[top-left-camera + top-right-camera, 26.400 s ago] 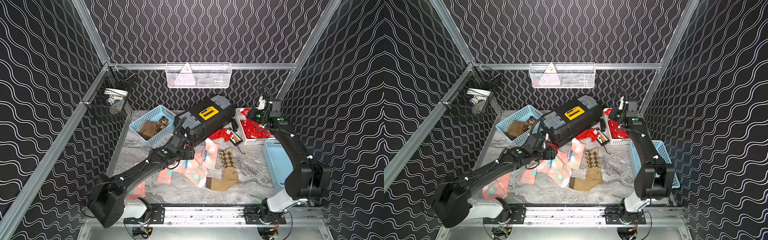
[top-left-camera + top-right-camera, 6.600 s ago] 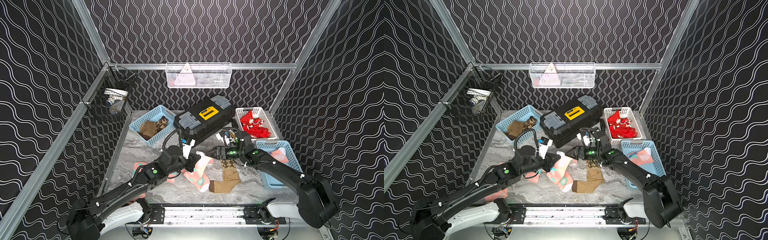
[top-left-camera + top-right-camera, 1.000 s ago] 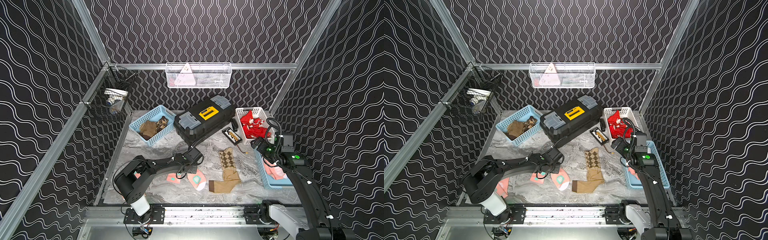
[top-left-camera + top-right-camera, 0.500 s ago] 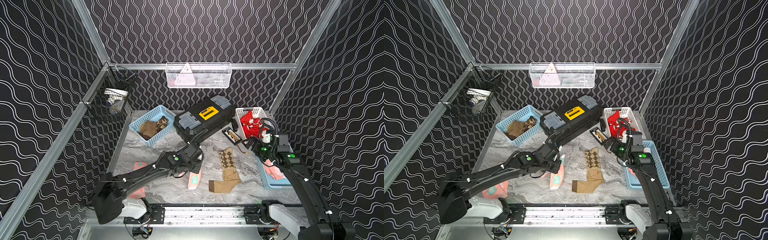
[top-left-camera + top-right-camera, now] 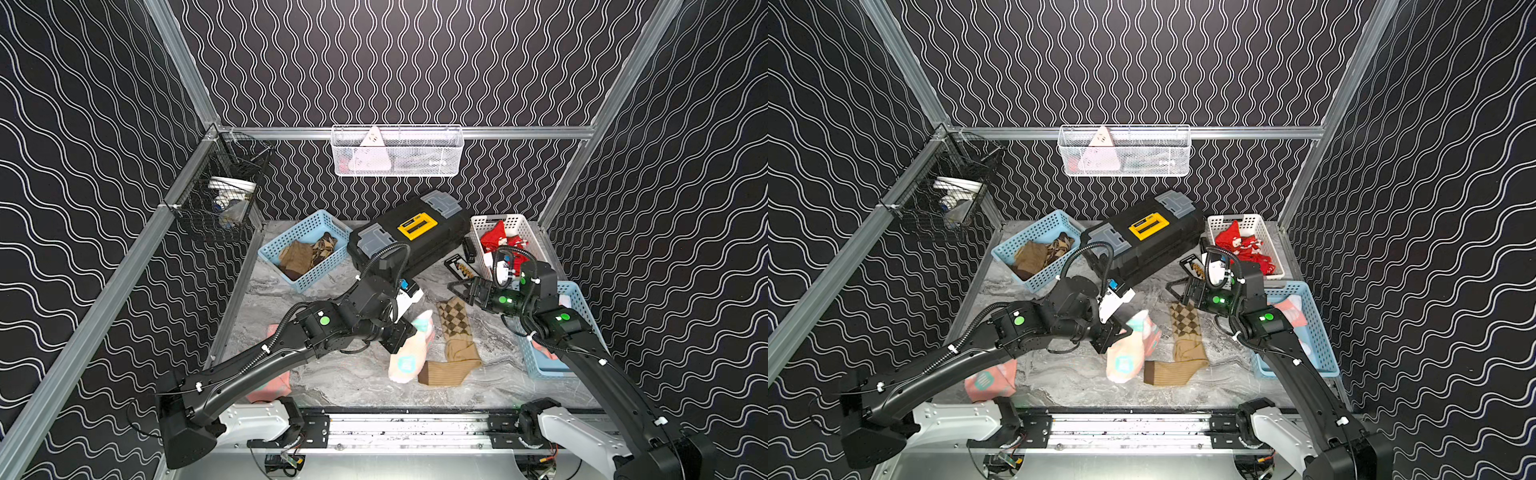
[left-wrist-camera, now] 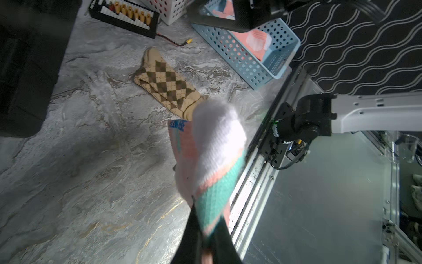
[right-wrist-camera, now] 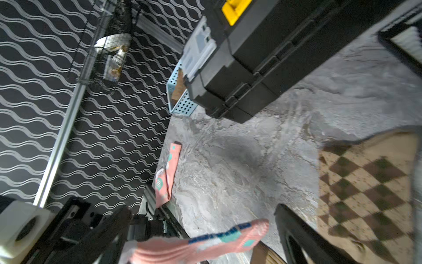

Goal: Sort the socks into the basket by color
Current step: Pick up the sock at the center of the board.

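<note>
Left jaws: pinched tight on the pink sock [image 5: 409,353], which hung from the left gripper [image 5: 409,332].
Right jaws: spread wide, empty; the right gripper [image 5: 459,291] hovered near the argyle sock [image 5: 455,328].
Risk: limp sock might snag the blue basket [image 5: 527,357] rim, or arms might collide.
Hidden: whether its tip touched the table.

Salmon-pink sock [image 5: 409,353] dangles; tan argyle sock [image 5: 455,320] lies bent, just beside.

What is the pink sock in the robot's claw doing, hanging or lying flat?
Hanging. The left gripper is shut on the top of the pink sock, and the rest dangles down beside the argyle sock.
</note>
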`<state>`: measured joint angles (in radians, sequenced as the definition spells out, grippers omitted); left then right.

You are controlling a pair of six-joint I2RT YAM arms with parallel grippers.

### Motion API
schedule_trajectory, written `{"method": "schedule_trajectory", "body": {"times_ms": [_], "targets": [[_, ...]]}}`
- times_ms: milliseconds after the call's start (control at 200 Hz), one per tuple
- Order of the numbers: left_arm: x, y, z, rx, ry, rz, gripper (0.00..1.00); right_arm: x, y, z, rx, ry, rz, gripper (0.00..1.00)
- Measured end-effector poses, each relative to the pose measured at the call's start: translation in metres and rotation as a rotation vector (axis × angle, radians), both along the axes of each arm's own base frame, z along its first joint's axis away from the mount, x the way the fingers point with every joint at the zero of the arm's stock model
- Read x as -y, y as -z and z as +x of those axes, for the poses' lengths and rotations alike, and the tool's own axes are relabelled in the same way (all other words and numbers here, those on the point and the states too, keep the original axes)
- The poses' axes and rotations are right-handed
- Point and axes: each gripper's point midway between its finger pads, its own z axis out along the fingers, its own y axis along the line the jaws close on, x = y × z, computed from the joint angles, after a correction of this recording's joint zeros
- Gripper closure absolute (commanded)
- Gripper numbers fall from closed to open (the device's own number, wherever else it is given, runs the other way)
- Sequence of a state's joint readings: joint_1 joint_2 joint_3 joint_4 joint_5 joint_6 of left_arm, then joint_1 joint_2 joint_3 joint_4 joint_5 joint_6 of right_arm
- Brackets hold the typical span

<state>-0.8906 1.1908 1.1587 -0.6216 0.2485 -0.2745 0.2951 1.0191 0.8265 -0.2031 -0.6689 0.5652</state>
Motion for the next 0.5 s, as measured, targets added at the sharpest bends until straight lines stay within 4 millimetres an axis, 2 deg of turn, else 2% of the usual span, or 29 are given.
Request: {"method": "schedule_trajectory", "body": {"times_ms": [255, 365, 500], "targets": [[0.010, -0.019, -0.008, 0.023, 0.077, -0.064, 1.00, -0.046, -0.022, -0.028, 0.040, -0.228, 0.130, 0.01], [0.017, -0.032, -0.005, 0.046, 0.093, -0.101, 1.00, -0.057, -0.033, -0.039, 0.049, -0.297, 0.195, 0.05], [0.020, -0.034, -0.004, 0.057, 0.097, -0.105, 1.00, -0.063, -0.045, -0.051, 0.057, -0.355, 0.264, 0.10]]}}
